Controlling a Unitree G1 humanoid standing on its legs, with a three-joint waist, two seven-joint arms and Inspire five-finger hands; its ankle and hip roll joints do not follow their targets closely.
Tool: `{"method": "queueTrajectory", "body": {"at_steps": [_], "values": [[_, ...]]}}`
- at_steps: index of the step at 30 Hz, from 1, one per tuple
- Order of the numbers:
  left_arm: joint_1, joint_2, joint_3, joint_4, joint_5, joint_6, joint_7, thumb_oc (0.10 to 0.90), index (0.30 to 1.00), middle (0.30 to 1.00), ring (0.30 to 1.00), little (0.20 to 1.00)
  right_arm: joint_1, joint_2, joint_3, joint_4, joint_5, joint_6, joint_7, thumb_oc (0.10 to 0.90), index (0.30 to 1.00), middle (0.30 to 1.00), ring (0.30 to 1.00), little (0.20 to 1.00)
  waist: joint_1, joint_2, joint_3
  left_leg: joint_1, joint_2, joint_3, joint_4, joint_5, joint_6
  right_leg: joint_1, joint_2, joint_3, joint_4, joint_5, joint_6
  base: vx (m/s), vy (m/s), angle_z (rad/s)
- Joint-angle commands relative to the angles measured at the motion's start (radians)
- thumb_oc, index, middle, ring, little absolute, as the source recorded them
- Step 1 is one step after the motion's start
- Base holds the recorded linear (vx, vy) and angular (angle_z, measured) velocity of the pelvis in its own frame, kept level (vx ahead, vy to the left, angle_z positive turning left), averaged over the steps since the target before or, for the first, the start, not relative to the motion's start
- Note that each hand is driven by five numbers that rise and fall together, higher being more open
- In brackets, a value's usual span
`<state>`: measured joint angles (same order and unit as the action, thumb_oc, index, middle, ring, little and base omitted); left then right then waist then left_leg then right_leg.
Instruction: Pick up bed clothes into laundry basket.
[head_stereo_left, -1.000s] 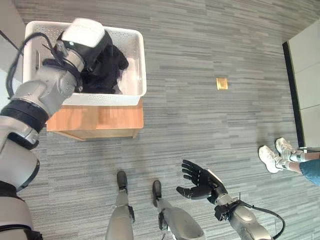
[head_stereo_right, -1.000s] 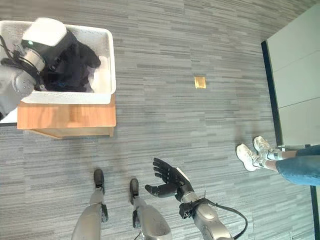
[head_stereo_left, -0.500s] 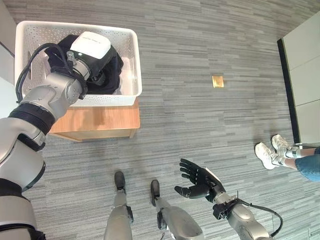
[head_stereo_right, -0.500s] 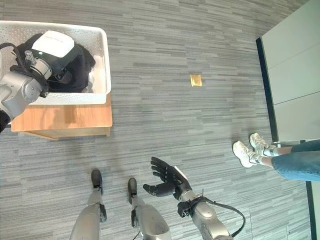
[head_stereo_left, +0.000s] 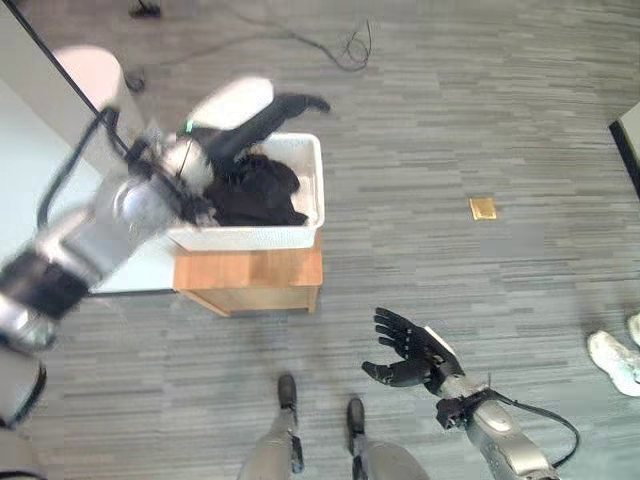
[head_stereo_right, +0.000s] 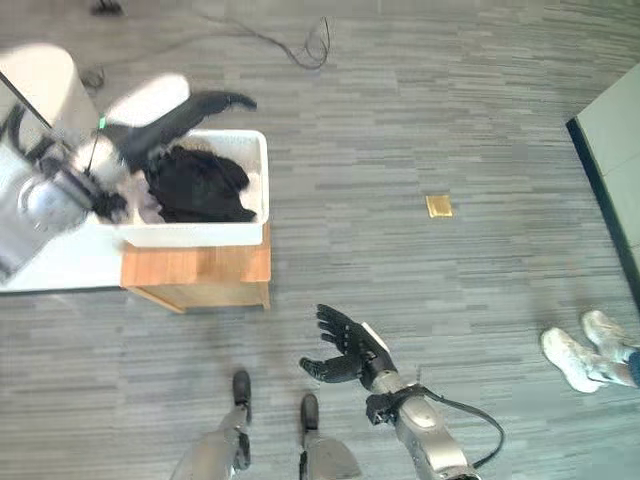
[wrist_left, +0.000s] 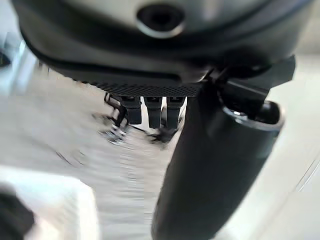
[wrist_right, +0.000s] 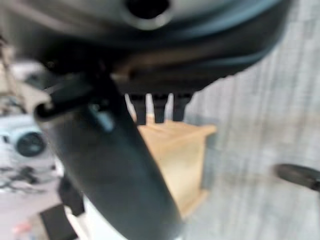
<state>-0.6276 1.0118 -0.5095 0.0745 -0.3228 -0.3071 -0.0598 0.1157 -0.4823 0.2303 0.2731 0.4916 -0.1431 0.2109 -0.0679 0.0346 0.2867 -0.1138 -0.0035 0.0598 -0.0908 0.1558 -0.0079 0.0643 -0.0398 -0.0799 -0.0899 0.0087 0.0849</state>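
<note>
- Overhead, in the left eye view, the left hand (head_stereo_left: 285, 106) hung with straight fingers, holding nothing, just above the dark bed clothes (head_stereo_left: 250, 190) heaped in the white laundry basket (head_stereo_left: 312, 190).
- Likewise, in the right eye view, the right hand (head_stereo_right: 352, 350) was spread and empty, well apart from the wooden stand (head_stereo_right: 195, 278) under the basket.
- Closer, the left wrist view showed straight fingers (wrist_left: 152, 111).

Black bed clothes (head_stereo_left: 255, 190) lie bunched in a heap inside the white perforated laundry basket (head_stereo_left: 305, 226), far left, basket upright atop a wooden stand.
</note>
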Motion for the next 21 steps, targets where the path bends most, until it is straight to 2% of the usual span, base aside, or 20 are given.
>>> {"method": "queueTrajectory", "body": {"at_steps": [1,2,3,4,5,6,7,8,9,12,16,17,21], "values": [[0.05,-0.073,0.147,0.123,-0.243,-0.053,-0.078,0.8,0.9,0.9,0.9,0.9,0.039,-0.008,-0.032,-0.109,0.014,-0.067,-0.005,0.8,0.9,0.9,0.9,0.9,0.014,-0.034,-0.125,0.112,0.006,0.016,0.004,-0.162,-0.032,-0.09,-0.039,-0.008,0.067,-0.043,0.07,0.09,0.022,0.07],[0.269,-0.183,0.266,0.081,-0.293,-0.041,-0.111,0.8,0.9,0.9,0.9,0.9,0.054,0.009,-0.07,-0.121,0.001,-0.064,-0.009,0.8,0.9,0.9,0.9,0.9,0.024,-0.027,-0.152,0.138,0.003,0.011,0.004,-0.171,-0.027,-0.073,-0.043,-0.007,0.086,-0.061,0.063,0.09,0.022,0.04],[0.276,-0.184,0.271,0.077,-0.292,-0.039,-0.111,0.8,0.9,0.9,0.9,0.9,0.055,0.006,-0.068,-0.122,0.001,-0.064,-0.01,0.8,0.9,0.9,0.9,0.9,0.021,-0.026,-0.153,0.139,0.003,0.011,0.004,-0.171,-0.027,-0.072,-0.043,-0.007,0.086,-0.061,0.063,0.1,0.021,-0.04],[0.418,-0.324,0.344,0.098,-0.341,-0.029,-0.127,0.8,0.9,0.9,0.9,0.9,0.072,0.029,-0.099,-0.12,-0.01,-0.056,-0.012,0.8,0.9,0.9,0.9,0.9,0.027,-0.021,-0.176,0.166,-0.003,0.01,0.004,-0.18,-0.02,-0.053,-0.045,-0.002,0.102,-0.077,0.055,0.08,0.006,-0.05],[0.494,-0.413,0.387,0.118,-0.382,-0.013,-0.139,0.8,0.9,0.9,0.9,0.9,0.09,0.04,-0.117,-0.12,-0.026,-0.054,-0.016,0.8,0.9,0.9,0.9,0.9,0.03,-0.019,-0.183,0.185,-0.005,0.005,0.004,-0.187,-0.015,-0.038,-0.047,-0.003,0.113,-0.088,0.051,0.09,0.005,0.02],[0.551,-0.47,0.409,0.129,-0.393,0.001,-0.149,0.8,0.9,0.9,0.9,0.9,0.104,0.049,-0.14,-0.117,-0.045,-0.049,-0.022,0.8,0.9,0.9,0.9,0.9,0.034,-0.016,-0.195,0.188,-0.007,0.002,0.004,-0.187,-0.011,-0.035,-0.048,-0.002,0.118,-0.092,0.046,0.05,-0.003,0.1],[0.553,-0.471,0.41,0.128,-0.392,0.002,-0.149,0.8,0.9,0.9,0.9,0.9,0.106,0.048,-0.139,-0.118,-0.046,-0.048,-0.022,0.8,0.9,0.9,0.9,0.9,0.033,-0.015,-0.196,0.189,-0.007,0.002,0.004,-0.188,-0.011,-0.034,-0.048,-0.002,0.119,-0.093,0.047,0.04,-0.003,0.16],[0.659,-0.582,0.443,0.156,-0.412,0.03,-0.152,0.8,0.9,0.9,0.9,0.9,0.138,0.063,-0.185,-0.117,-0.088,-0.037,-0.039,0.8,0.9,0.9,0.9,0.9,0.041,-0.01,-0.214,0.202,-0.012,-0.011,0.012,-0.195,-0.003,-0.021,-0.051,-0.003,0.132,-0.103,0.041,0.04,-0.008,0.1],[0.701,-0.628,0.436,0.17,-0.447,0.055,-0.161,0.8,0.9,0.9,0.9,0.9,0.149,0.071,-0.196,-0.114,-0.103,-0.031,-0.047,0.8,0.9,0.9,0.9,0.9,0.045,-0.008,-0.219,0.207,-0.014,-0.015,0.015,-0.197,0.0,-0.016,-0.053,-0.007,0.137,-0.106,0.039,0.04,-0.01,0.1],[0.772,-0.654,0.397,0.161,-0.409,0.08,-0.191,0.8,0.9,0.9,0.9,0.9,0.189,0.083,-0.221,-0.12,-0.119,-0.018,-0.03,0.8,0.9,0.9,0.9,0.9,0.045,-0.002,-0.231,0.227,-0.017,-0.015,0.019,-0.205,0.008,0.002,-0.054,-0.003,0.141,-0.116,0.036,0.01,-0.009,0.07],[0.794,-0.712,0.379,0.181,-0.448,0.107,-0.186,0.8,0.9,0.9,0.9,0.9,0.207,0.108,-0.215,-0.123,-0.124,-0.018,-0.035,0.8,0.9,0.9,0.9,0.9,0.052,-0.003,-0.242,0.235,-0.017,-0.018,0.025,-0.211,0.013,0.017,-0.055,-0.006,0.135,-0.118,0.035,-0.01,-0.012,0.03],[0.797,-0.744,0.358,0.19,-0.466,0.113,-0.176,0.8,0.9,0.9,0.9,0.9,0.202,0.129,-0.202,-0.123,-0.129,-0.021,-0.047,0.8,0.9,0.9,0.9,0.9,0.06,-0.004,-0.241,0.232,-0.016,-0.015,0.033,-0.214,0.016,0.016,-0.053,-0.005,0.13,-0.116,0.034,-0.04,-0.019,0.01],[0.777,-0.769,0.322,0.208,-0.461,0.097,-0.109,0.8,0.9,0.9,0.9,0.9,0.176,0.158,-0.164,-0.119,-0.112,-0.03,-0.09,0.8,0.9,0.9,0.9,0.9,0.069,-0.007,-0.236,0.228,-0.012,-0.004,0.047,-0.217,0.021,0.005,-0.045,0.009,0.141,-0.116,0.032,-0.05,-0.037,-0.1]]}}
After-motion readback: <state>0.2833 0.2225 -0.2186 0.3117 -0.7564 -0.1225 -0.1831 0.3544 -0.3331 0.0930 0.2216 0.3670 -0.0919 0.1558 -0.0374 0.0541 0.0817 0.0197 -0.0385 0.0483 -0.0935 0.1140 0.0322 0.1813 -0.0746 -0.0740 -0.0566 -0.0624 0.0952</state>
